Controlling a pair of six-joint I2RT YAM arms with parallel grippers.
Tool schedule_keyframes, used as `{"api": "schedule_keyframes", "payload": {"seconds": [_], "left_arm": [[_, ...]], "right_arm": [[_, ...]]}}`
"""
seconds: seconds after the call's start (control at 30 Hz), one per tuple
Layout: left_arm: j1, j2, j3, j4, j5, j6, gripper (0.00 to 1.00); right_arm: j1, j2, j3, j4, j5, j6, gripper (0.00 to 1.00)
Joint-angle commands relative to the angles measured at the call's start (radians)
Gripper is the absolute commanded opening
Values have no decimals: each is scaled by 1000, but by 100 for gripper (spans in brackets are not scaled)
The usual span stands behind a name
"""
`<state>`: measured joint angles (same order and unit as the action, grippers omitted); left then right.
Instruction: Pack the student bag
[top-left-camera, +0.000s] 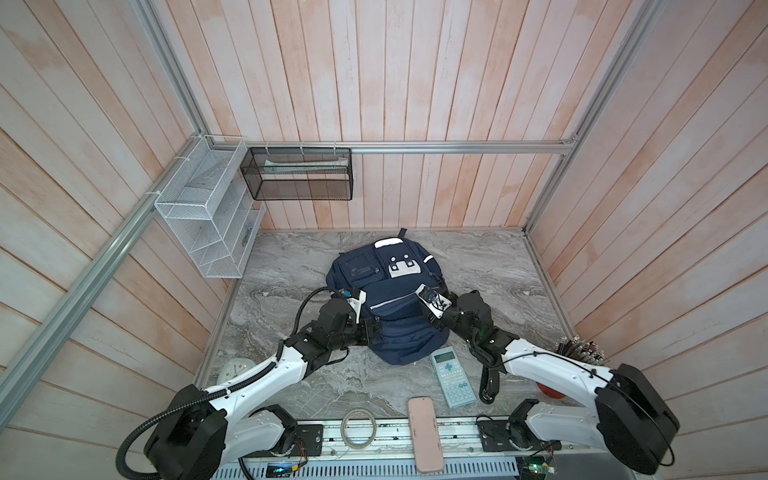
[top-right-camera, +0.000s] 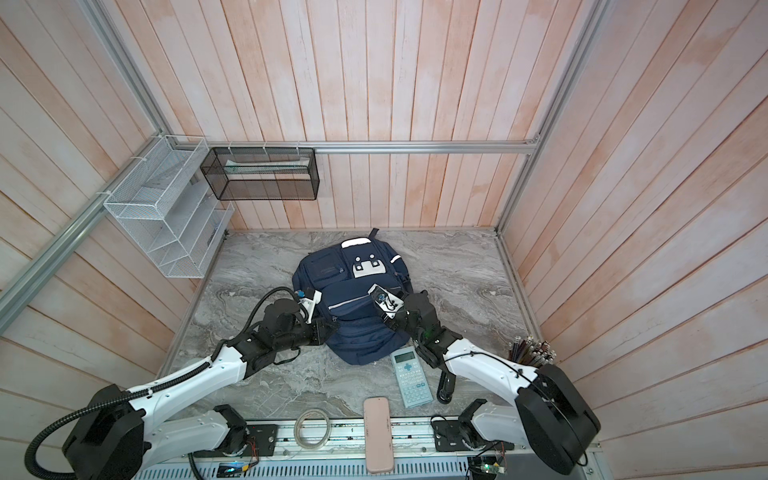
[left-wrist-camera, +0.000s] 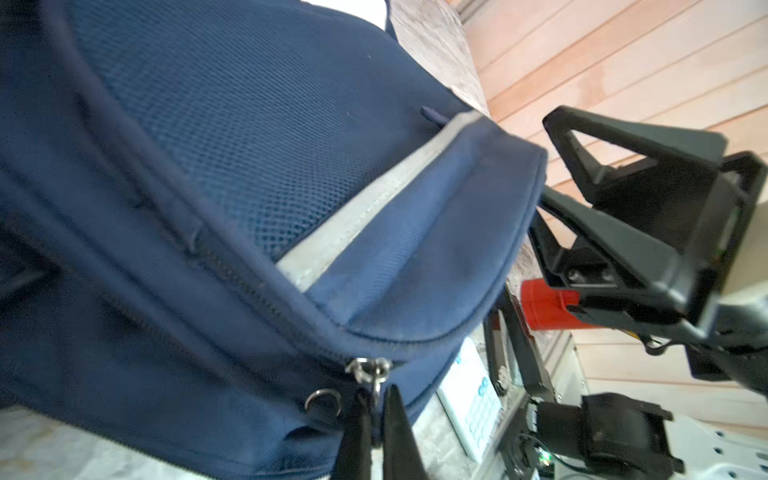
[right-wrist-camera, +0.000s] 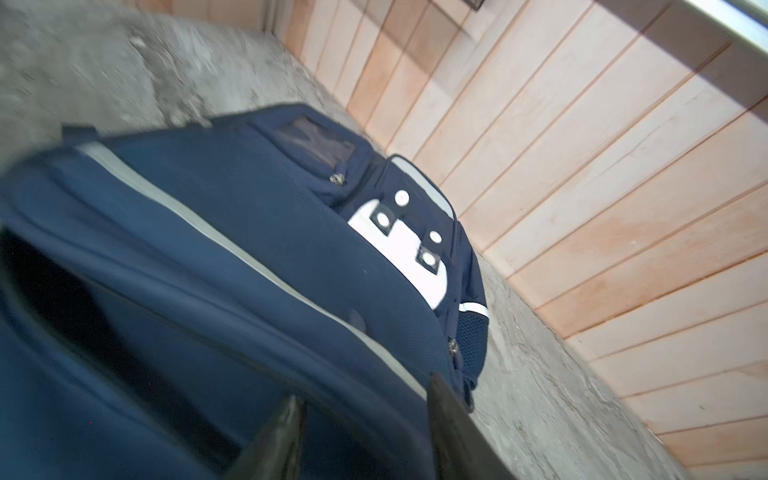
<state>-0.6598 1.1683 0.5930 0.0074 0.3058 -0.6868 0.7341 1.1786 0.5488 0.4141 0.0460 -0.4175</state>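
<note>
The student bag (top-left-camera: 390, 316) (top-right-camera: 353, 307), a navy backpack with white patches and grey stripes, lies flat on the marble table in both top views. My left gripper (top-left-camera: 377, 327) (left-wrist-camera: 376, 395) is at the bag's left side. It is shut on a metal zipper pull (left-wrist-camera: 376, 374) of the bag (left-wrist-camera: 249, 166). My right gripper (top-left-camera: 432, 322) (right-wrist-camera: 365, 388) is at the bag's right side, jaws apart. It holds nothing, and the edge of the bag (right-wrist-camera: 249, 249) lies between its fingertips.
A light-blue calculator (top-left-camera: 453, 378) lies just in front of the bag. A pink case (top-left-camera: 424, 432) and a tape roll (top-left-camera: 358, 428) sit at the front edge, a clock (top-left-camera: 235, 370) at front left, pens (top-left-camera: 579, 347) at right. Wire baskets (top-left-camera: 299, 174) hang on the walls.
</note>
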Motion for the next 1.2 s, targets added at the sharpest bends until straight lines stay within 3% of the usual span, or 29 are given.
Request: {"api": "schedule_keyframes", "payload": {"seconds": [0.0,0.2,0.43,0.5,0.53,0.6,0.67,0.8,0.9,1.07,1.17], "left_arm": [[-14,21,5,95,-11,-45,0],[-14,42,49,97,-20,-30,0],[-13,59,57,101,14,-37,0],[-13,60,56,93,13,-32,0],[-8,60,57,80,3,-25,0],[40,47,58,34,13,-18,0],[129,12,31,36,40,-6,0],[286,7,57,-36,12,93,0],[379,48,52,54,66,121,0],[408,163,103,100,-21,171,0],[414,186,113,110,4,170,0]], "right_arm": [[81,-42,-27,-62,-29,116,48],[196,51,-59,28,-65,110,47],[208,299,88,96,-6,102,47],[213,340,127,86,-16,97,43],[213,354,138,70,-29,88,35],[214,363,152,18,-33,83,15],[212,355,130,-19,-28,40,2],[181,306,69,-32,-75,-24,0],[157,281,65,-43,-123,-14,0],[153,281,58,-71,-96,-33,0],[129,294,38,-52,-19,-24,0]]}}
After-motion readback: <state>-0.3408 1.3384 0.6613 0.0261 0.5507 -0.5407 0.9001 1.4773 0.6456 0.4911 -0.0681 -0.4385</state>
